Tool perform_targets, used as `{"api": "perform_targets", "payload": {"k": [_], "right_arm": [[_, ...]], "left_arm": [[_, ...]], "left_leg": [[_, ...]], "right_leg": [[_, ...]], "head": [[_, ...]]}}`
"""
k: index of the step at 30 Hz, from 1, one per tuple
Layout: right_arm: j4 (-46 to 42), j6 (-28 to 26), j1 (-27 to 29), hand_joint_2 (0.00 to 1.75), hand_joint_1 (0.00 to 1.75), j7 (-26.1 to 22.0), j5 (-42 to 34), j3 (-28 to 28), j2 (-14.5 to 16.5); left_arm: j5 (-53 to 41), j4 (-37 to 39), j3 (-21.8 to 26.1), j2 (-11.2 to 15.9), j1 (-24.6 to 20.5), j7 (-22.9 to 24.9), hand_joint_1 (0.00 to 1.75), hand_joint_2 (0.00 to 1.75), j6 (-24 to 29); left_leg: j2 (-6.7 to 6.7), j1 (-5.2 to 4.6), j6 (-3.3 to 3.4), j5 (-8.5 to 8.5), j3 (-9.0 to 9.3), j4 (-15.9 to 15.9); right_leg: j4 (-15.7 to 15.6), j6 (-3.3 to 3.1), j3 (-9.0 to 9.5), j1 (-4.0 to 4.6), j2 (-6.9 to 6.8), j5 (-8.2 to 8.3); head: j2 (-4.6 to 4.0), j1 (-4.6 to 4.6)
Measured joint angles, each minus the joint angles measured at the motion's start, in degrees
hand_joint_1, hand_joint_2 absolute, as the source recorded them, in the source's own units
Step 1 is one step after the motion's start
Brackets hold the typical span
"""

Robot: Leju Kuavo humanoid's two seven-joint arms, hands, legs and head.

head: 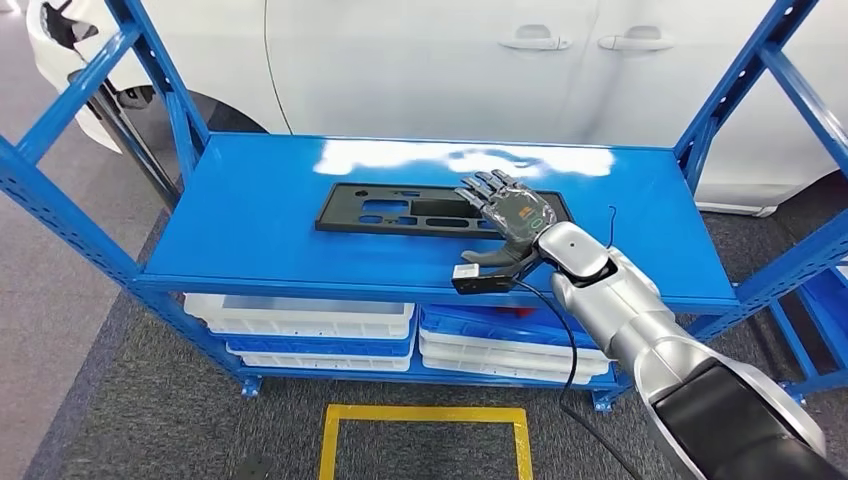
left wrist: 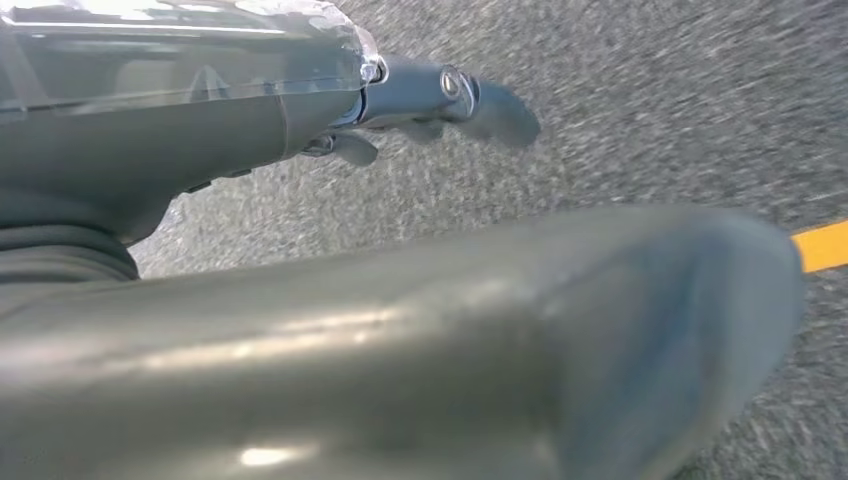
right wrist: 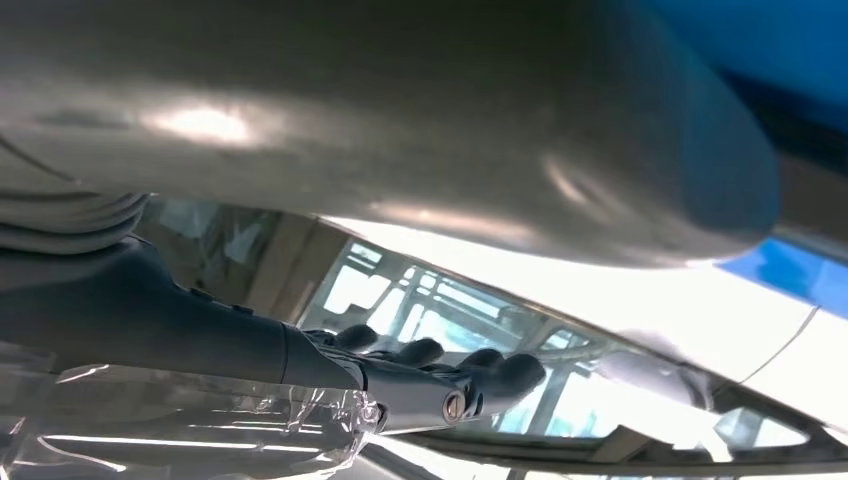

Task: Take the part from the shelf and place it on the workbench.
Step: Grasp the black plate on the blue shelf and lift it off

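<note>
A flat black part [head: 400, 210] with several cutouts lies lengthwise on the blue top shelf [head: 250, 230]. My right hand [head: 510, 215] reaches in from the lower right and hovers over or rests on the part's right end. Its fingers stretch diagonally toward the back left of the shelf and its thumb points left over the shelf top, in front of the part. Whether the hand touches the part is unclear. In the right wrist view the right hand [right wrist: 250, 380] shows straight fingers [right wrist: 440, 365] with nothing in them. My left hand [left wrist: 250, 130] hangs over grey carpet, fingers extended, holding nothing.
A white car [head: 420, 60] stands close behind the shelf. White and blue trays [head: 310, 320] are stacked on the lower level. Blue uprights [head: 60, 200] and diagonal braces frame both ends. A yellow tape square [head: 425, 415] marks the floor in front.
</note>
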Motion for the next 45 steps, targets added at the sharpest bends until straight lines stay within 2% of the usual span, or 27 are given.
{"api": "perform_targets", "payload": {"k": [2, 3, 5, 6, 7, 8, 9, 11, 13, 15, 17, 18, 21, 22, 23, 24, 26, 28, 31, 33, 36, 37, 38, 39, 42, 43, 45], "right_arm": [[0.02, -0.07, -0.06, 0.00, 0.00, -0.03, -0.01, -0.04, -0.10], [0.03, -0.13, -0.12, 0.00, 0.00, -0.04, -0.03, -0.07, -0.15], [0.09, -0.23, 0.07, 0.00, 0.00, -0.08, -0.05, -0.10, -0.30], [0.15, -0.26, 0.35, 0.00, 0.00, -0.09, -0.06, -0.10, -0.38], [0.21, -0.27, 0.65, 0.00, 0.00, -0.11, -0.05, -0.10, -0.48], [0.25, -0.28, 0.88, 0.00, 0.00, -0.13, -0.05, -0.10, -0.55], [0.27, -0.28, 1.01, 0.00, 0.00, -0.15, -0.04, -0.12, -0.61], [0.26, -0.28, 1.00, 0.00, 0.00, -0.22, -0.03, -0.16, -0.76], [0.25, -0.30, 0.94, 0.87, 0.00, -0.28, 0.02, -0.19, -0.87], [0.22, -0.44, 0.94, 1.75, 0.00, -0.31, 0.13, -0.19, -0.91], [0.11, -0.68, 0.96, 1.75, 0.00, -0.31, 0.32, -0.21, -0.92], [0.06, -0.79, 0.96, 1.75, 0.00, -0.25, 0.45, -0.22, -0.90], [0.02, -1.02, 1.28, 1.75, 0.00, -0.05, 1.08, -0.24, -0.76], [0.02, -1.10, 1.52, 1.75, 0.00, -0.04, 1.28, -0.24, -0.72], [0.02, -1.20, 1.76, 1.75, 0.00, -0.05, 1.38, -0.24, -0.71], [-0.01, -1.28, 1.93, 1.75, 0.00, -0.07, 1.45, -0.24, -0.69], [-0.16, -1.43, 2.07, 1.75, 0.00, -0.12, 1.52, -0.24, -0.69], [-0.31, -1.54, 2.08, 1.75, 0.00, -0.14, 1.68, -0.24, -0.69], [-0.46, -1.55, 2.12, 1.75, 0.00, -0.15, 2.25, -0.24, -0.72], [-0.61, -1.52, 2.07, 1.75, 0.00, -0.11, 2.44, -0.24, -0.77], [-0.70, -1.44, 2.31, 1.75, 0.00, -0.10, 2.70, -0.21, -0.82], [-0.70, -1.38, 2.48, 1.75, 0.00, -0.13, 2.84, -0.19, -0.83], [-0.70, -1.26, 2.61, 1.75, 0.00, -0.20, 2.98, -0.16, -0.85], [-0.71, -1.10, 2.65, 1.75, 0.00, -0.30, 3.08, -0.14, -0.86], [-0.79, -0.68, 2.55, 1.75, 0.00, -0.59, 3.43, -0.08, -0.92], [-0.81, -0.63, 2.55, 1.75, 0.00, -0.60, 3.68, -0.01, -0.94], [-0.80, -0.66, 2.61, 1.75, 0.00, -0.24, 4.34, 0.19, -0.94]], "left_arm": [[-0.06, 0.00, -0.01, 0.01, -0.04, 0.01, 0.00, 0.00, -0.04], [-0.09, 0.00, -0.02, 0.01, -0.16, 0.02, 0.00, 0.00, -0.06], [-0.12, 0.00, -0.08, -0.01, -0.36, 0.02, 0.00, 0.00, -0.14], [-0.13, 0.00, -0.11, -0.01, -0.35, 0.02, 0.00, 0.00, -0.19], [-0.14, 0.00, -0.13, -0.02, -0.28, 0.02, 0.00, 0.00, -0.22], [-0.14, 0.00, -0.13, -0.02, -0.20, 0.02, 0.00, 0.00, -0.24], [-0.14, 0.00, -0.13, -0.02, -0.16, 0.01, 0.00, 0.00, -0.24], [-0.14, 0.00, -0.14, -0.03, -0.20, -0.05, 0.00, 0.00, -0.22], [-0.13, 0.00, -0.16, -0.06, -0.29, -0.36, 0.00, 0.00, -0.22], [-0.08, 0.00, -0.19, -0.10, -0.36, -0.80, 0.00, 0.00, -0.25], [-0.03, 0.00, -0.21, -0.14, -0.40, -1.07, 0.00, 0.00, -0.30], [-0.02, 0.00, -0.22, -0.15, -0.42, -1.18, 0.00, 0.00, -0.32], [-0.04, 0.00, -0.25, -0.15, -0.37, -1.48, 0.00, 0.00, -0.41], [-0.06, 0.00, -0.26, -0.16, -0.34, -1.53, 0.00, 0.00, -0.43], [-0.07, 0.00, -0.26, -0.16, -0.31, -1.55, 0.00, 0.00, -0.44], [-0.07, 0.00, -0.26, -0.16, -0.29, -1.56, 0.00, 0.00, -0.45], [-0.07, 0.00, -0.27, -0.13, -0.30, -1.59, 0.00, 0.00, -0.46], [-0.07, 0.00, -0.29, -0.10, -0.36, -1.60, 0.00, 0.00, -0.47], [-0.06, 0.00, -0.31, -0.11, -0.33, -1.61, 0.00, 0.00, -0.48], [-0.05, 0.00, -0.31, -0.11, -0.44, -1.68, 0.00, 0.00, -0.45], [-0.04, 0.00, -0.32, -0.14, -0.57, -1.77, 0.00, 0.00, -0.44], [-0.03, 0.00, -0.32, -0.15, -0.53, -1.78, 0.00, 0.00, -0.44], [-0.02, 0.00, -0.32, -0.15, -0.49, -1.79, 0.00, 0.00, -0.44], [-0.01, 0.00, -0.32, -0.15, -0.48, -1.81, 0.00, 0.00, -0.44], [0.04, 0.00, -0.33, -0.15, -0.53, -1.89, 0.00, 0.00, -0.42], [0.07, 0.00, -0.33, -0.15, -0.54, -1.90, 0.00, 0.00, -0.40], [0.13, 0.00, -0.32, -0.15, -0.53, -1.92, 0.00, 0.00, -0.38]], "left_leg": [[-0.03, 0.19, 0.54, -0.15, 0.41, -0.37], [-0.02, 0.30, 0.81, -0.25, 0.68, -0.54], [-0.03, 0.30, 1.17, -0.66, 1.08, -0.60], [-0.06, 0.30, 1.24, -0.91, 1.31, -0.58], [-0.09, 0.30, 1.24, -1.20, 1.60, -0.55], [-0.13, 0.30, 1.18, -1.53, 1.98, -0.50], [-0.17, 0.30, 1.09, -1.91, 2.46, -0.45], [-0.19, 0.21, 0.72, -2.72, 3.44, -0.39], [-0.18, 0.10, 0.19, -3.27, 3.88, -0.36], [-0.11, 0.08, -0.42, -3.55, 4.02, -0.50], [-0.02, 0.14, -0.97, -4.46, 3.86, 0.38], [0.01, 0.15, -1.18, -5.56, 3.04, 2.34], [0.03, 0.25, -1.60, -10.00, -2.94, 13.70], [0.03, 0.27, -1.68, -10.30, -4.64, 16.21], [0.03, 0.27, -1.69, -9.33, -5.26, 16.37], [0.04, 0.28, -1.61, -7.33, -4.75, 14.25], [0.05, 0.24, -1.22, -2.57, -1.70, 6.33], [0.01, 0.14, -0.72, -0.64, 0.47, 0.97], [-0.06, 0.15, 0.09, -0.71, 0.83, -0.14], [-0.04, 0.30, 0.69, -0.56, 1.06, -0.48], [-0.03, 0.36, 1.17, -0.63, 1.17, -0.58], [-0.04, 0.35, 1.19, -0.69, 1.19, -0.56], [-0.07, 0.35, 1.18, -0.77, 1.24, -0.51], [-0.10, 0.35, 1.11, -0.89, 1.33, -0.44], [-0.18, 0.25, 0.59, -1.43, 1.61, -0.10], [-0.18, 0.18, 0.32, -1.56, 1.61, -0.01], [-0.17, 0.10, -0.26, -1.67, 1.60, -0.05]], "right_leg": [[1.46, 0.66, -0.55, -0.16, -0.09, -0.97], [3.86, 0.97, -1.73, -0.28, -0.12, -2.09], [11.44, 1.41, -6.02, -0.50, -0.15, -4.79], [14.88, 1.57, -8.32, -0.59, -0.15, -5.53], [16.61, 1.65, -9.90, -0.69, -0.16, -5.23], [16.10, 1.66, -10.40, -0.77, -0.16, -3.75], [13.42, 1.57, -9.77, -0.84, -0.18, -1.35], [5.39, 1.17, -6.73, -0.73, -0.23, 3.37], [0.92, 0.65, -4.85, -0.40, -0.24, 4.77], [0.45, 0.05, -4.63, -0.24, -0.16, 4.29], [0.02, -0.62, -4.15, -0.47, -0.17, 4.15], [-0.22, -0.96, -3.81, -0.62, -0.21, 4.09], [-0.35, -1.58, -3.17, -0.57, -0.27, 3.63], [-0.33, -1.61, -3.00, -0.53, -0.25, 3.45], [-0.29, -1.57, -2.79, -0.50, -0.21, 3.25], [-0.23, -1.49, -2.52, -0.49, -0.17, 3.03], [-0.06, -1.17, -1.99, -0.39, -0.10, 2.50], [0.17, -0.69, -1.96, -0.15, 0.02, 2.16], [0.29, 0.19, -2.16, -0.08, 0.08, 1.96], [2.47, 0.86, -3.07, -0.31, -0.03, 0.45], [13.15, 1.61, -8.37, -0.58, -0.13, -4.47], [16.17, 1.74, -10.04, -0.66, -0.13, -5.27], [17.21, 1.81, -10.82, -0.75, -0.13, -4.93], [15.64, 1.79, -10.31, -0.84, -0.14, -3.41], [4.13, 1.25, -5.18, -0.81, -0.18, 2.31], [1.82, 0.97, -4.13, -0.67, -0.18, 2.97], [0.76, 0.37, -3.72, -0.35, -0.13, 2.89]], "head": [[0.00, 0.01], [0.00, 0.01], [0.00, 0.01], [0.00, 0.01], [0.00, 0.01], [0.00, 0.01], [0.00, 0.01], [0.00, 0.01], [0.01, 0.01], [0.01, 0.00], [0.00, 0.00], [0.00, -0.01], [0.00, -0.01], [0.00, 0.00], [0.00, -0.01], [0.00, -0.01], [0.00, 0.00], [0.00, 0.01], [0.01, 0.00], [0.00, 0.01], [0.00, 0.01], [0.00, 0.01], [0.00, 0.01], [0.00, 0.01], [0.01, 0.01], [0.01, 0.01], [0.00, 0.00]]}}
